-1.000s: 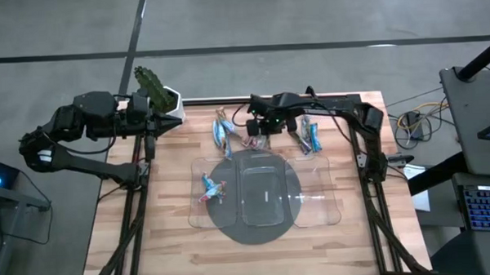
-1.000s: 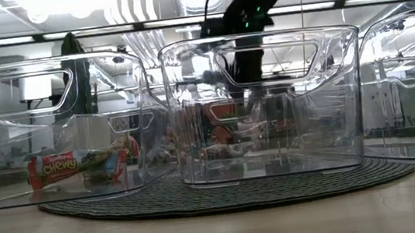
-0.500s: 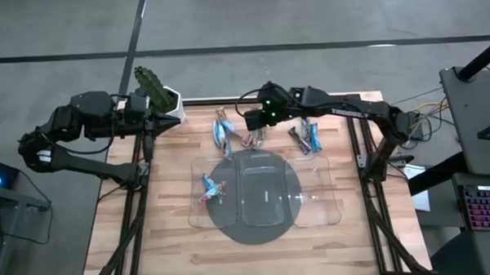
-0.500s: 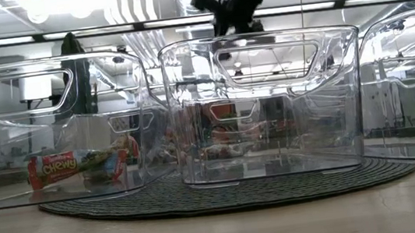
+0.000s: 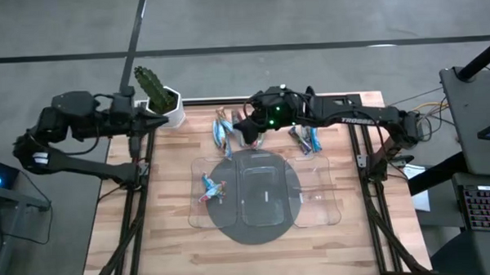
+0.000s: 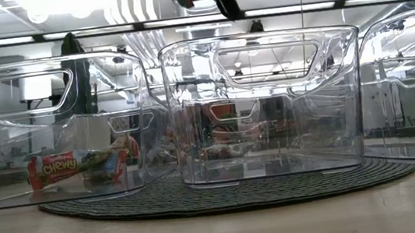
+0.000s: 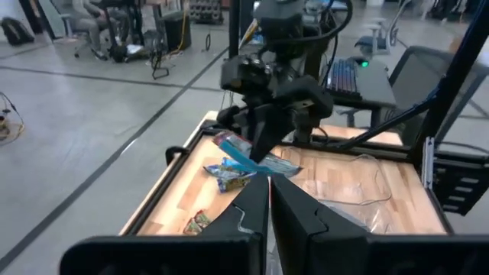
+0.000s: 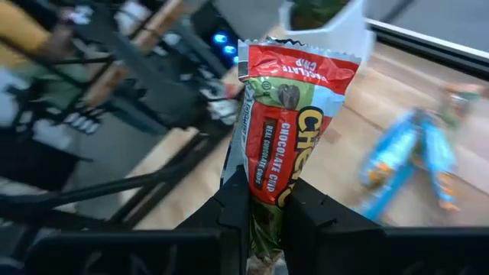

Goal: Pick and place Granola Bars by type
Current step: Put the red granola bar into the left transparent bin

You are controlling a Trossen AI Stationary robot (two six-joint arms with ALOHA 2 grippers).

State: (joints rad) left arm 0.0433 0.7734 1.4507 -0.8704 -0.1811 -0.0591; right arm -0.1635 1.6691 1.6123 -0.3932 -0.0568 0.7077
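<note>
My right gripper (image 5: 245, 131) hangs high over the table's far middle, shut on a red Chewy granola bar (image 8: 286, 114). A red bar and a light blue one lie on the floor of the left clear tray (image 5: 197, 214); one shows in the low view (image 6: 72, 165). Light blue bars lie on the wood in two heaps, one (image 5: 223, 132) left of the gripper and one (image 5: 309, 137) right of it. My left gripper (image 7: 269, 210) is shut on nothing, held high over the table's far left corner (image 5: 136, 118). My right gripper pinches the red bar near one end (image 8: 266, 195) between its two fingers. The rest of the wrapper sticks out past the fingertips, in line with them. The fingers slant down toward the table's left, and the bar is lifted clear of the table.
Three clear trays stand side by side on a dark round mat (image 5: 232, 229); the middle one (image 5: 261, 190) and the right one (image 5: 316, 192) hold no bars. A potted cactus (image 5: 155, 92) stands at the far left corner. A small brownish bar (image 5: 249, 142) lies under the gripper.
My right gripper has risen from the table's far middle with the red bar, which is now lifted clear, and has shifted a little toward the left edge. Its wrist has tipped from pointing down to a slant. My left arm has barely moved at the table's left edge.
</note>
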